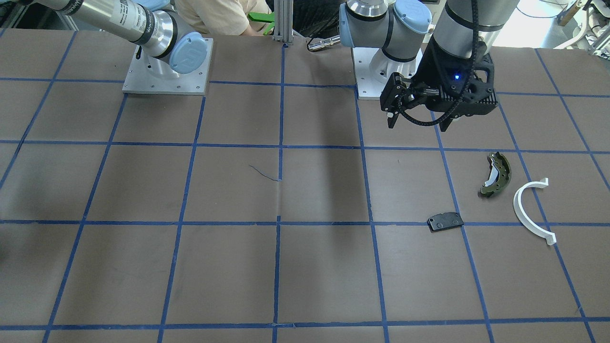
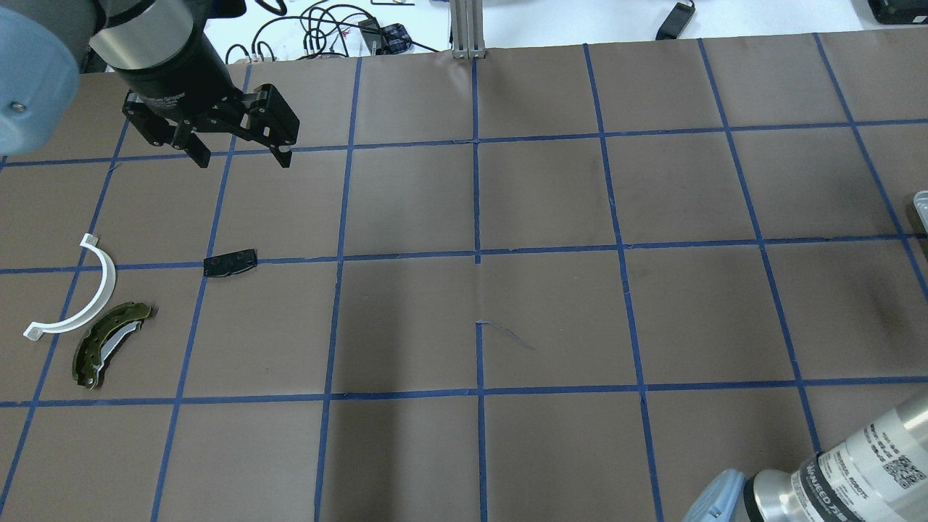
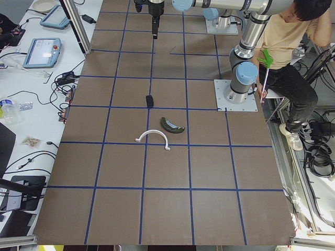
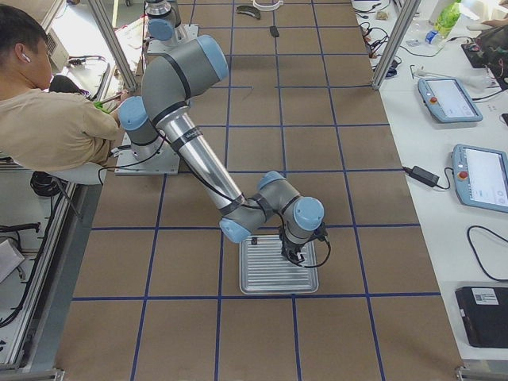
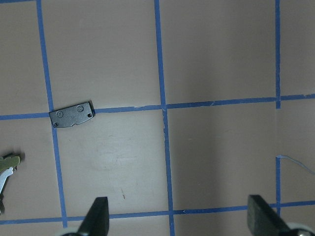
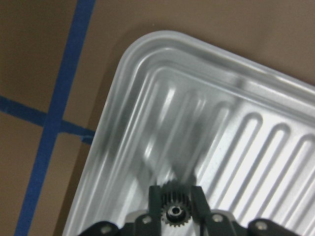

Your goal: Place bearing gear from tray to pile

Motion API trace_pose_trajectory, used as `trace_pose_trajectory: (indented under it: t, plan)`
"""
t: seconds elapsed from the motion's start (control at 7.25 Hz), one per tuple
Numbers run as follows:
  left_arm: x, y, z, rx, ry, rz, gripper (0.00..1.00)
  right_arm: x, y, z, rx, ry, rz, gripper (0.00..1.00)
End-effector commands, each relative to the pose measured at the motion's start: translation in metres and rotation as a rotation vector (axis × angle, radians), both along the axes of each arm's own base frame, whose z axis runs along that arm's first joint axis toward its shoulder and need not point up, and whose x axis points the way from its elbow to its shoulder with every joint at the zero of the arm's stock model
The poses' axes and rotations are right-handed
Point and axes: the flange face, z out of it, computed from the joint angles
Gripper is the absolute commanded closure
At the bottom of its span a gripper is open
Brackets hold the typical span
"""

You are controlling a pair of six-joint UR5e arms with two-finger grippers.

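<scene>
The gear (image 6: 173,210) is small and dark, with fine teeth around its edge and a shiny metal ring at its centre. It sits at the bottom centre of my right wrist view, clamped between the two fingers of my right end effector (image 6: 176,197). It is over the ribbed floor of the silver tray (image 6: 147,73), close to a rounded corner. I cannot tell whether it touches the tray floor.

The tray lies on the brown counter (image 2: 551,319), which is marked with blue tape lines. Far off, at the left side of the overhead view, three parts lie loose. An olive brake shoe (image 2: 109,344) is just beside a white half-ring (image 2: 110,283), and a flat black pad (image 2: 230,262) lies apart from them on a tape line. Nothing lies between the tray and those parts.

My right arm is folded low, with its wrist pointing down into the tray. My left end effector (image 2: 243,161) hangs at the upper left of the overhead view, above the counter. Its fingers are spread wide and point down, holding nothing.
</scene>
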Motion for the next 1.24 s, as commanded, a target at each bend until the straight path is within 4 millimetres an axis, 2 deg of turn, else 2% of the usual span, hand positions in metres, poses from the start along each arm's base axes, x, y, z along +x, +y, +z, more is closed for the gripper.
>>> trace_pose_trajectory:
  t: [0.0, 0.14, 0.28, 0.41, 0.55, 0.69, 0.97, 1.1]
  plan:
    - [0.0, 0.0, 0.0, 0.001, -0.001, 0.0, 0.0, 0.0, 0.0, 0.006, -0.002, 0.007, -0.001, 1.0]
    - [0.0, 0.0, 0.0, -0.001, 0.0, 0.0, 0.0, 0.002, 0.0, 0.027, -0.006, 0.026, 0.002, 1.0]
    - [0.0, 0.0, 0.0, -0.001, 0.0, 0.0, 0.0, 0.025, -0.008, 0.08, -0.037, 0.064, 0.019, 1.0]
    - [0.0, 0.0, 0.0, -0.001, 0.0, 0.0, 0.0, 0.088, -0.03, 0.122, -0.03, 0.059, 0.032, 1.0]
    - [0.0, 0.0, 0.0, -0.001, 0.0, 0.0, 0.0, 0.14, -0.04, 0.155, -0.029, 0.055, -0.042, 1.0]
    - [0.0, 0.0, 0.0, -0.001, 0.0, 0.0, 0.0, 0.193, -0.053, 0.165, -0.011, 0.045, -0.144, 1.0]
    - [0.0, 0.0, 0.0, -0.001, 0.0, 0.0, 0.0, 0.271, -0.077, 0.16, -0.012, 0.027, -0.198, 1.0]
    - [0.0, -0.001, 0.0, -0.001, 0.0, 0.0, 0.0, 0.324, -0.09, 0.161, -0.026, 0.012, -0.268, 1.0]
